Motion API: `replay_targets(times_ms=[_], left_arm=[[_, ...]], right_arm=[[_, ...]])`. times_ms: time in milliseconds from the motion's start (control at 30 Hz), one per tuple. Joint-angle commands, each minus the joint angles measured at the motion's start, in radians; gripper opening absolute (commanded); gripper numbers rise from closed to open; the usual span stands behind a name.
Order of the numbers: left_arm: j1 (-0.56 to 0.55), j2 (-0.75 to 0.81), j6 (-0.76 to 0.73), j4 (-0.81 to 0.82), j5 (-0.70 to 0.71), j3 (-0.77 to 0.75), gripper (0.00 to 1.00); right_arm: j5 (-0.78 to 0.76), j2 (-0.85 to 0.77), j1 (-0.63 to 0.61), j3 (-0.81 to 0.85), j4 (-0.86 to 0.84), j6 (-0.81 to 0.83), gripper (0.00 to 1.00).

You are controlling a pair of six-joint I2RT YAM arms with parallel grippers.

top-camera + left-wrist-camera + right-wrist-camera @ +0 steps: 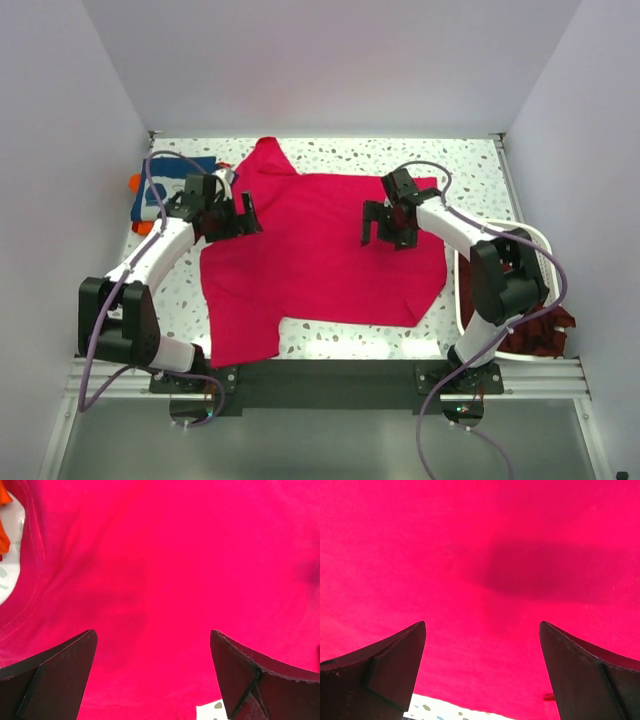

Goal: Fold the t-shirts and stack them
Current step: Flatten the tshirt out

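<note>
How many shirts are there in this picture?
4: the crimson-pink shirt spread mid-table, a navy one far left, an orange one at its edge, and dark maroon cloth in the basket; more may be bunched there.

The left arm (150, 262) and right arm (462, 232) reach forward with their wrists turned inward toward each other. The left gripper (244, 216) and right gripper (383, 231) hang well apart, both spread wide and gripping nothing.

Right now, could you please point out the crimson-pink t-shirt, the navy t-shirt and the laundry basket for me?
crimson-pink t-shirt (320, 260): top view, middle of its body.
navy t-shirt (196, 163): top view, its far edge.
laundry basket (536, 236): top view, far rim.
</note>
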State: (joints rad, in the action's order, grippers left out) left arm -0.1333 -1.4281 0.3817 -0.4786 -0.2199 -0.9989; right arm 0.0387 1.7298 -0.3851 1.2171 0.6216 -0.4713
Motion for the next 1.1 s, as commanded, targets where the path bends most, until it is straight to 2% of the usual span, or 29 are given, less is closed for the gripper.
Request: replay_targets(times_ms=[0, 400, 567, 733, 1067], left_arm=[[0.001, -0.035, -0.004, 0.072, -0.003, 0.029, 1.0], [0.001, -0.236, -0.007, 0.115, 0.063, -0.015, 1.0], [0.001, -0.334, -0.013, 0.117, 0.093, -0.066, 1.0], [0.001, -0.426, -0.012, 0.124, 0.097, -0.145, 1.0], [0.0, -0.606, -0.012, 0.118, 0.034, -0.407, 1.0]], right_arm=[[-0.026, 0.033, 0.0, -0.018, -0.029, -0.023, 0.98], [-0.036, 0.188, 0.003, 0.061, -0.023, -0.026, 0.98], [-0.126, 0.247, 0.011, 0.119, 0.024, -0.026, 0.98], [-0.125, 0.31, 0.052, 0.179, 0.047, -0.021, 0.98], [-0.102, 0.448, 0.103, 0.37, 0.121, 0.01, 0.98]])
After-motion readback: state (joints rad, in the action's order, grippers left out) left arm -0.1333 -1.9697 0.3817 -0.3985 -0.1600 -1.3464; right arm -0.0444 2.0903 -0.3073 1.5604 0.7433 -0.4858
